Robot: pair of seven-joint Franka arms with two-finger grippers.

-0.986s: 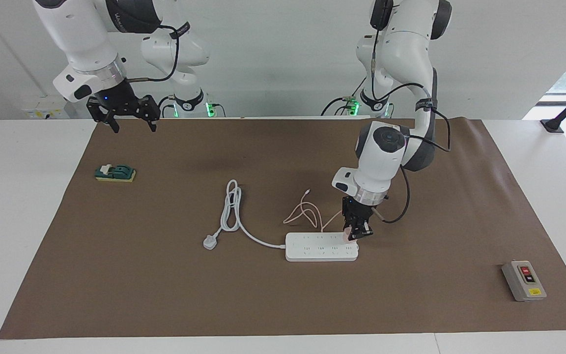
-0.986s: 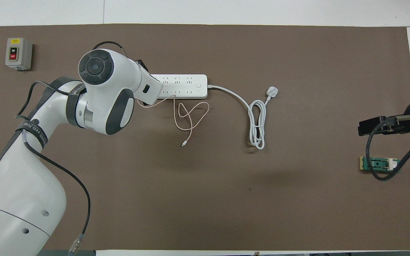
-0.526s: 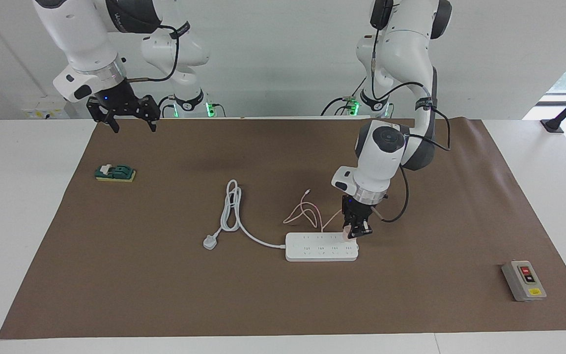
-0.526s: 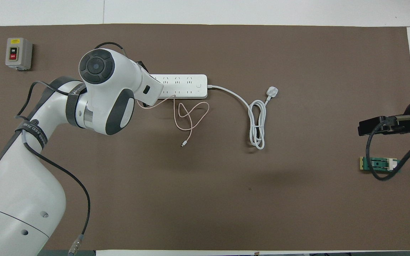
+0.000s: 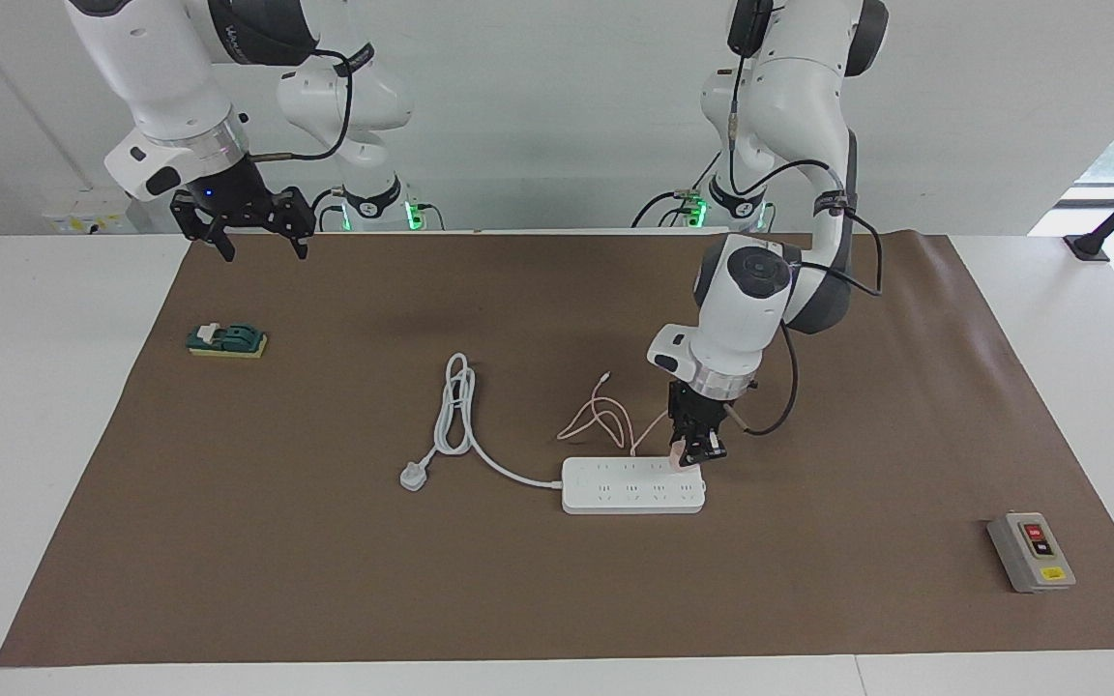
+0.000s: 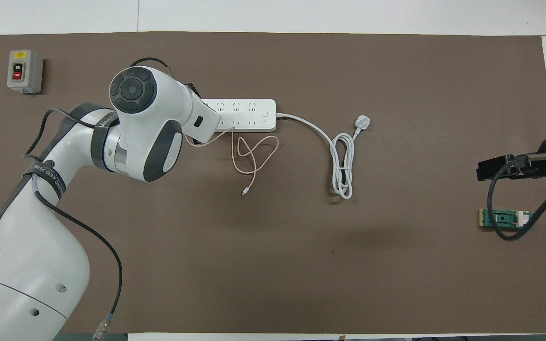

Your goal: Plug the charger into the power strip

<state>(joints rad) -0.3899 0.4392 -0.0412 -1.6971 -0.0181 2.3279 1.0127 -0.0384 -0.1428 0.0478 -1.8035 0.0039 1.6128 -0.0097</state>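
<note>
Charger held over the strip's end

Right tool (image 5: 242, 235) waits with fingers spread, over the mat's right side; the left tool (image 5: 695, 454) pinches the charger (image 5: 679, 460), low over the strip (image 5: 630, 487) at mid-mat, its pink cable (image 6: 254, 158) trailing robotward.

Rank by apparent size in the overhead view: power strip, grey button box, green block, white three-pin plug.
1. Power strip, largest even though the left arm hides one end.
2. Grey button box.
3. Green block, partly behind a black cable, so its gap to the box is unsure.
4. White plug, smallest.
</note>
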